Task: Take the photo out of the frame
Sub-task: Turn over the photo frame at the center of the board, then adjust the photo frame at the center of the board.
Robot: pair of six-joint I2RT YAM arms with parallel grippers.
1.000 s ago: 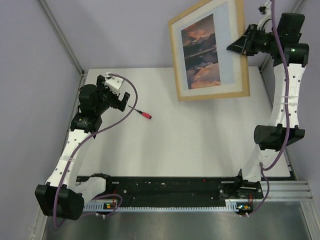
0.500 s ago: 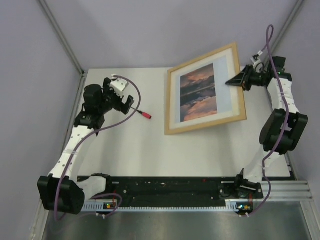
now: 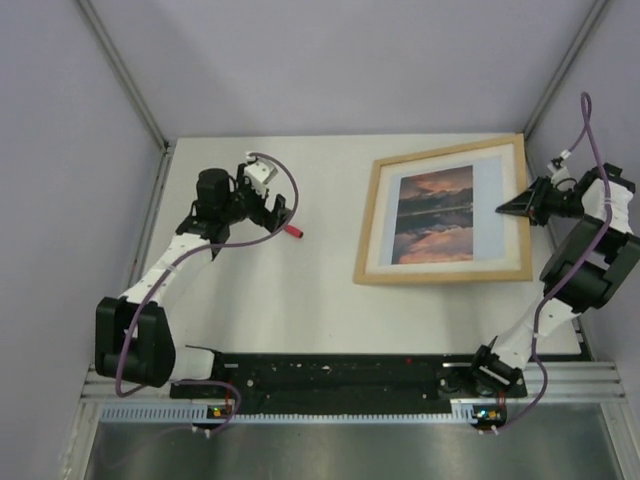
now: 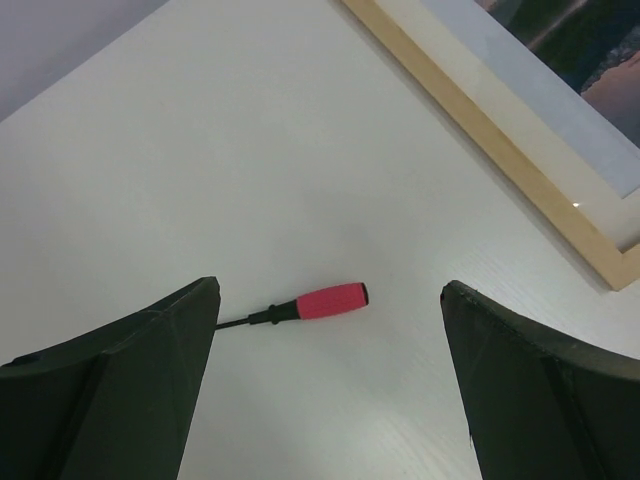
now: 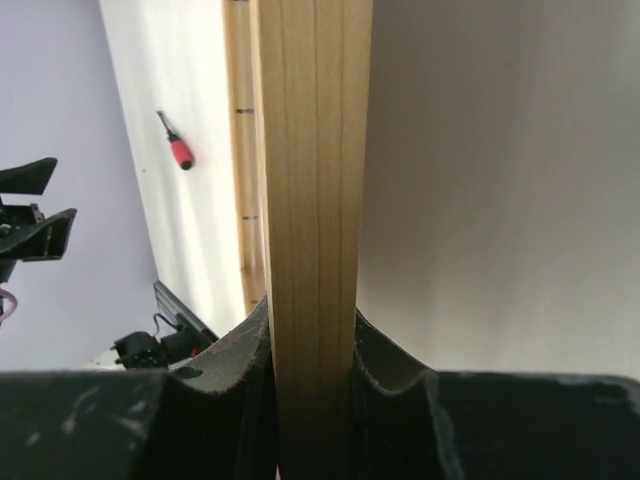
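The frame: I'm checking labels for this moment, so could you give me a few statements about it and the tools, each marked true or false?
1. The right tool is clamped on the edge of the frame. True.
2. The left tool holds the screwdriver. False: its jaws are open and empty, and the screwdriver lies on the table below it.
3. The photo has been taken out. False: it sits inside the frame.
4. The screwdriver lies apart from the frame. True.
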